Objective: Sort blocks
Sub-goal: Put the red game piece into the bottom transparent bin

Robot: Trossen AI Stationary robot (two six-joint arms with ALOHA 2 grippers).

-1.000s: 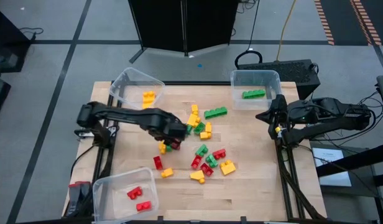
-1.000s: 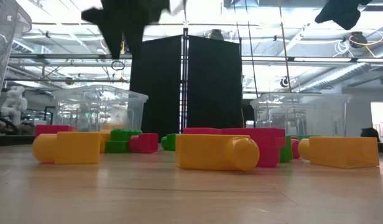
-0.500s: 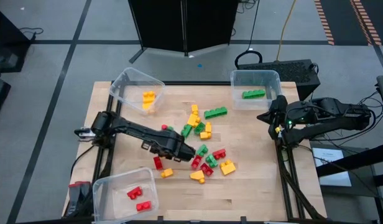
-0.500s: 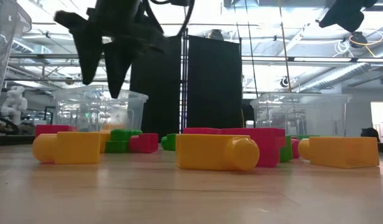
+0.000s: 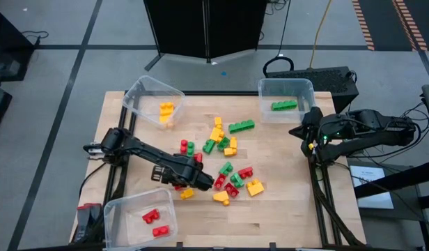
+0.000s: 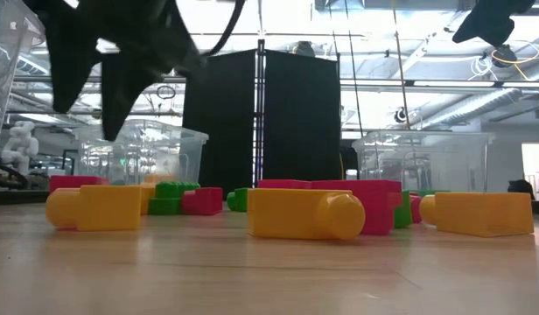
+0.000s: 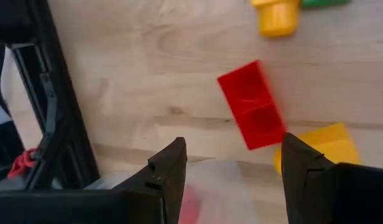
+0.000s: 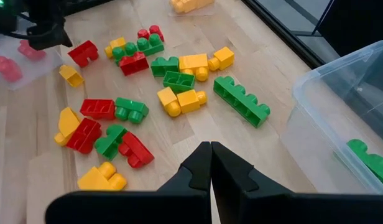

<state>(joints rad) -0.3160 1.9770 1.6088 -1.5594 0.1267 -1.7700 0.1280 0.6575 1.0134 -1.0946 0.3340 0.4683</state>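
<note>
Lying diagonal: red block (image 7: 252, 105) | left fingers (image 7: 170, 167) open, empty | right fingers (image 8: 199, 160) closed

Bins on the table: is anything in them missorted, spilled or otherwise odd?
Nothing stands out. The far-left bin holds only yellow blocks, the far-right bin a green block, the near-left bin red blocks. All three bins sit upright.

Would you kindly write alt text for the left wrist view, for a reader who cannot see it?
The left hand, fingers apart and empty, hangs over a wooden table, with a red block lying just ahead between its fingers. A yellow block lies partly behind one finger, another yellow block farther off.
</note>
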